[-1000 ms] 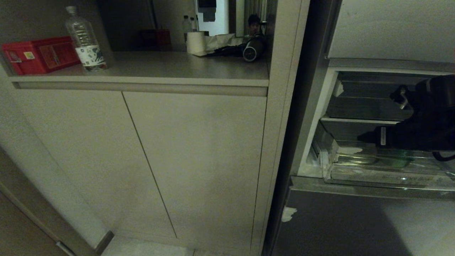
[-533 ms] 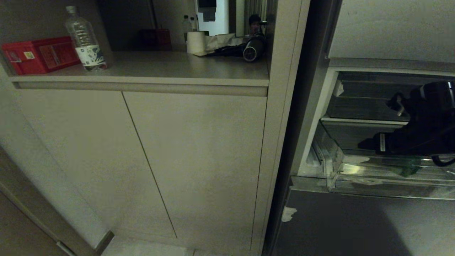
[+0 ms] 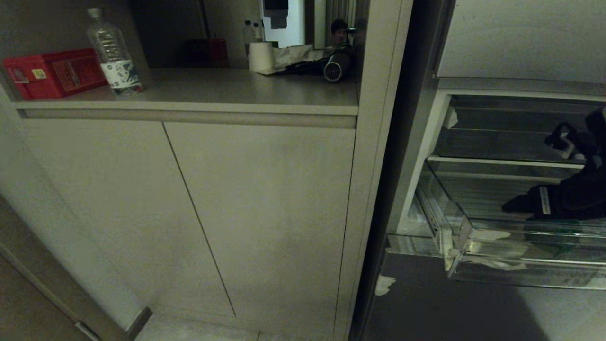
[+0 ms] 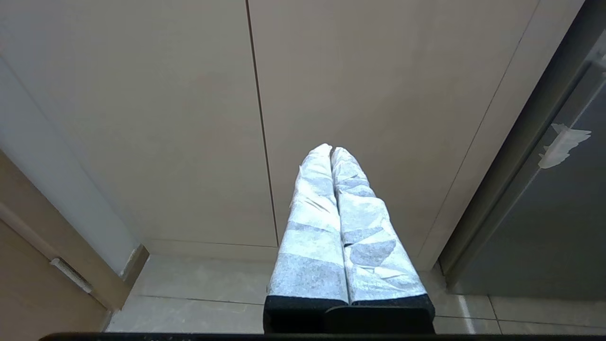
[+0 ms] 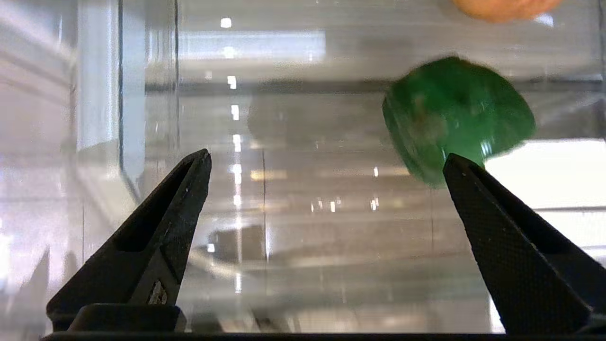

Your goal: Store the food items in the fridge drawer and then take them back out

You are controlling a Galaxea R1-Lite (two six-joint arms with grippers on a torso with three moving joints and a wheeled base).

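Observation:
The clear fridge drawer [image 3: 497, 274] stands pulled out at the right, with whitish tape scraps on its front edge. My right gripper [image 3: 513, 207] reaches into it from the right. In the right wrist view this gripper [image 5: 326, 158] is open over the drawer's ribbed clear floor [image 5: 303, 227], with nothing between its fingers. A round green food item [image 5: 454, 113] lies just beyond one fingertip [image 5: 454, 166]. A tan-orange food item [image 5: 502, 7] shows at the picture's edge. My left gripper [image 4: 331, 150] is parked, shut, its tape-wrapped fingers toward a cabinet door.
Beige cabinet doors [image 3: 260, 213] fill the middle. The counter above holds a water bottle [image 3: 113, 52], a red box [image 3: 52, 73], a paper roll [image 3: 260, 57] and a hair dryer [image 3: 334, 66]. A grey steel door front [image 3: 473, 312] lies below the drawer.
The drawer has slid further out toward me. My right arm has drawn back to the right with it, still open.

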